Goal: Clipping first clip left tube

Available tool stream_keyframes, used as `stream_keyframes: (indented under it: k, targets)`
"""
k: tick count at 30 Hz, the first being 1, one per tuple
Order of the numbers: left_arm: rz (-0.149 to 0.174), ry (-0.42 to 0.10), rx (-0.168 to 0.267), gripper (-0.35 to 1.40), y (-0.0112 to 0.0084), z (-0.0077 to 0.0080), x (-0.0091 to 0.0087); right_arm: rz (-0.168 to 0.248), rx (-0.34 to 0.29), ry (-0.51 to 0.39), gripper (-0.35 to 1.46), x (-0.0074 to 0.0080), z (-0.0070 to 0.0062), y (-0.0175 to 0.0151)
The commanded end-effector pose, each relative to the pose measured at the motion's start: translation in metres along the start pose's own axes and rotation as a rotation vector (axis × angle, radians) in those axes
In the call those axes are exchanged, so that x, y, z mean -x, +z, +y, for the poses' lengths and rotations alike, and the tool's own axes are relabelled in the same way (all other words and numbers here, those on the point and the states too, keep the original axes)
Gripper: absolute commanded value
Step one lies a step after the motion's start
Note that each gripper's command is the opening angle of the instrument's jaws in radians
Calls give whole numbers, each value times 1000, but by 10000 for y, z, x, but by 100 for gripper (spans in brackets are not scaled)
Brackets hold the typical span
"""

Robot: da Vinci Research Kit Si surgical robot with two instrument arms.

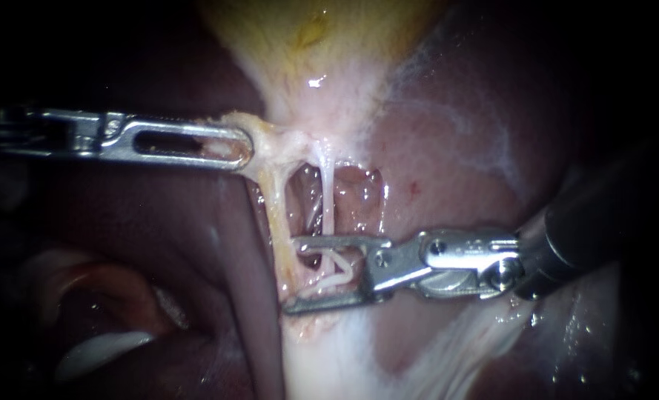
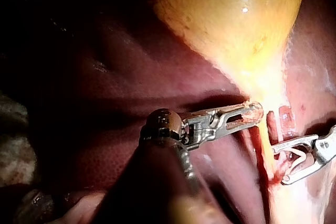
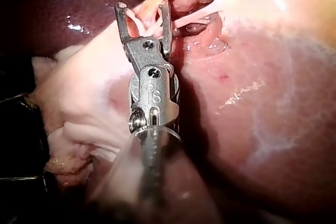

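— What did we have at the left edge of the endoscope view?

— Our left instrument (image 1: 243, 150) came in level from the left at mid-height. Its slotted jaws were clamped on a fold of pale tissue (image 1: 273, 141) just under the gallbladder (image 1: 314, 30), which filled the top centre. Dark liver (image 1: 159, 222) lay below the shaft.

— And the left tube?

— The left tube (image 1: 276, 222) ran down from that clamped fold, just left of centre, as a yellowish strand. A thinner white tube (image 1: 328, 194) hung beside it to the right, with a gap between the two.

— Where was our right instrument?

— Our right instrument (image 1: 289, 274) entered low from the right edge and reached the centre. Its jaws stood apart with a clear gap and held an open white clip. The upper jaw's tip met the left tube's right edge, and the lower jaw's tip sat under the tube. The white tube passed between the jaws. We could not tell whether the left tube lay fully between them.

— What did the wrist cameras show?

— From the left wrist, we saw the left instrument (image 2: 254, 113) holding tissue at the narrow end of the gallbladder (image 2: 236, 19). The right instrument (image 2: 279, 164) was just ahead of it, its jaws apart. From the right wrist, we saw the right instrument (image 3: 143, 7) with jaws spread and pale strands crossing between them. Pink liver (image 3: 262, 103) lay beside it.
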Motion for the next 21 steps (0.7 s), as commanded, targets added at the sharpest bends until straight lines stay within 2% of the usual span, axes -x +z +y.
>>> stream_keyframes:
  k: [1,7,21]
  targets:
    - [0,0,-1,-35,0,0,0,0,-6,9,47,0,1,3]
    - [0,0,-1,-35,0,0,0,1,-46,27,46,-4,10,17]
    - [0,0,0,-35,2,-1,0,-3,-123,76,45,-12,19,36]
